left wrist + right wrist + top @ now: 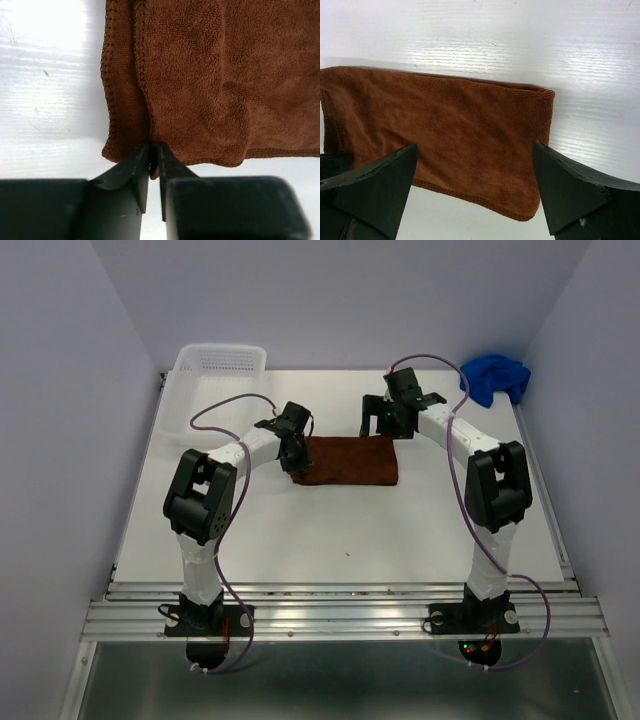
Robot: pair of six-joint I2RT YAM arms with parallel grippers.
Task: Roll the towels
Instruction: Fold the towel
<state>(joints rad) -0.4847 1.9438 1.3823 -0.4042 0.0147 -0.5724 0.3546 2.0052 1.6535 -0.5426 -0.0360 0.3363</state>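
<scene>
The rust-brown towel (345, 462) lies folded into a long flat rectangle in the middle of the table. My left gripper (293, 452) is at its left end, shut on the towel's near edge (155, 150), which puckers between the fingers. My right gripper (383, 418) is open and empty above the towel's far right part; in the right wrist view the towel (445, 130) lies between and beyond the spread fingers (380, 185). The bright blue towel (495, 378) lies bunched up at the far right corner of the table.
A white perforated plastic basket (205, 385) stands at the far left corner of the white table (340, 530). Pale walls close in on both sides. The table's metal front rail runs by the arm bases.
</scene>
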